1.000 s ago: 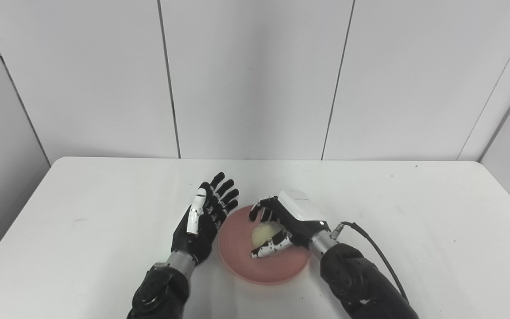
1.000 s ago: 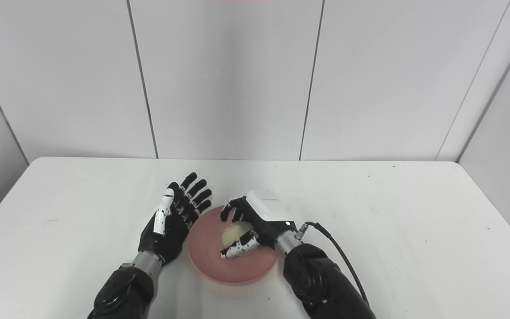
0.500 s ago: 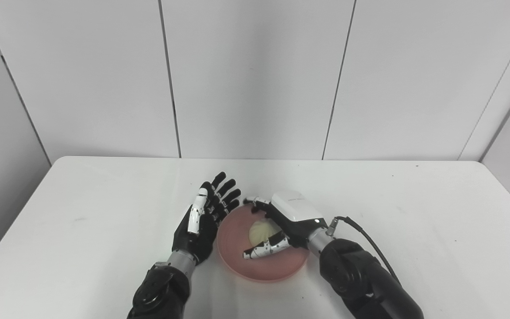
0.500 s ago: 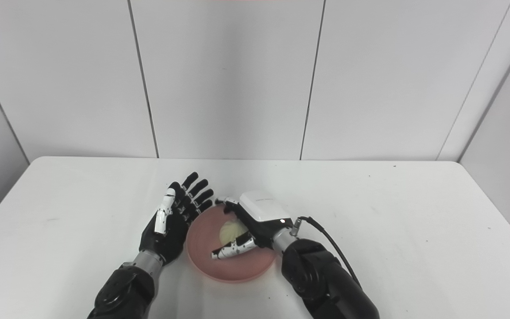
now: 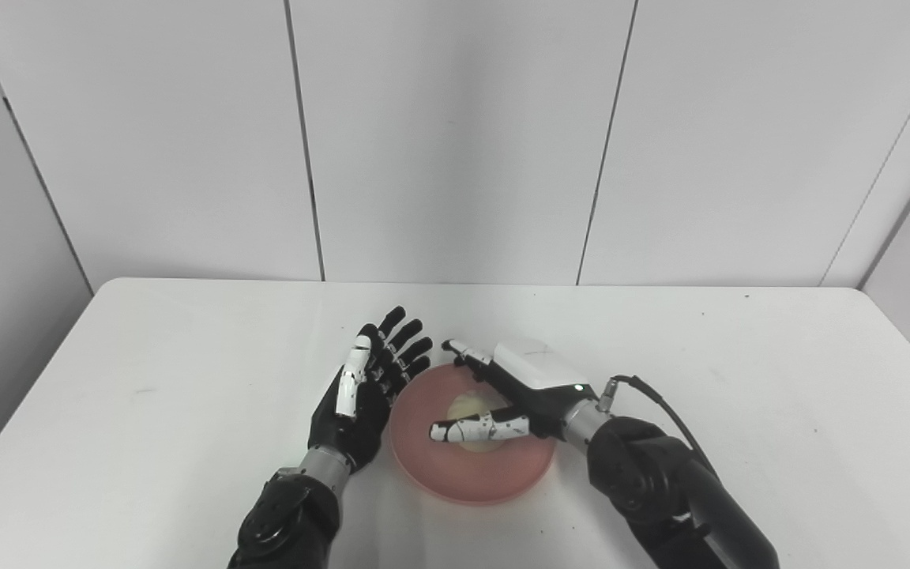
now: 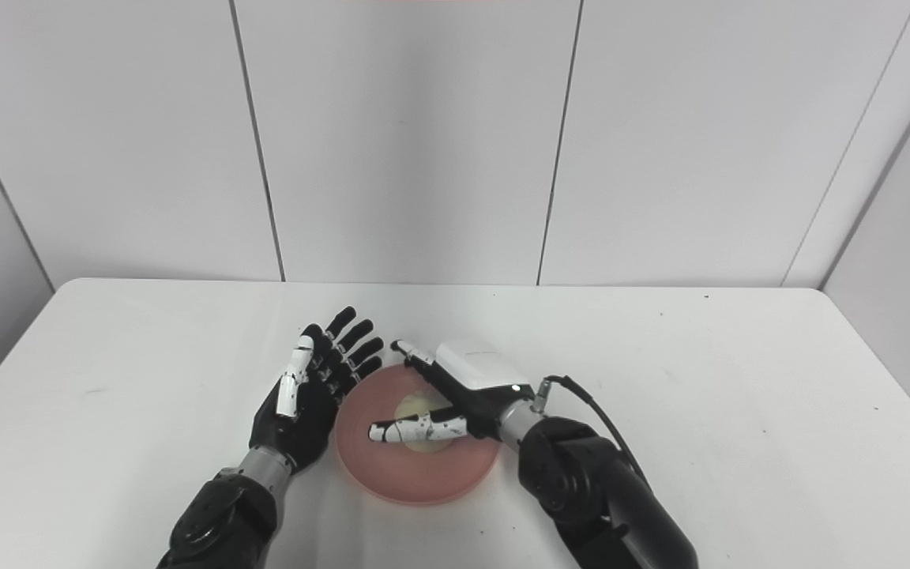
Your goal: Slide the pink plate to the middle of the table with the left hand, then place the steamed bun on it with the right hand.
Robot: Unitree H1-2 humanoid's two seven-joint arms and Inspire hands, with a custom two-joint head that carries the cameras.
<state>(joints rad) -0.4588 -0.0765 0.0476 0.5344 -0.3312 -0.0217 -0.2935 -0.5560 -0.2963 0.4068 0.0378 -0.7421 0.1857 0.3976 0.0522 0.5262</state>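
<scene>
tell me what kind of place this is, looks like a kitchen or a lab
More likely a lab or robot test cell than a kitchen: a bare white table boxed in by plain grey wall panels, with no cooking gear in view, just a pink plate holding a steamed bun.

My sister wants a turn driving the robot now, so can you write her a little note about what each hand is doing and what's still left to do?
Left hand: open, fingers spread, holding nothing, beside the left rim of the round pink plate.
Right hand: open, fingers spread above the plate, holding nothing.
The pale round steamed bun lies on the plate, partly hidden under the right hand.
The plate sits near the middle of the white table, toward the front edge.
Done: plate in place, bun on it and released.
Left: probably just draw both hands clear without bumping the plate.
</scene>
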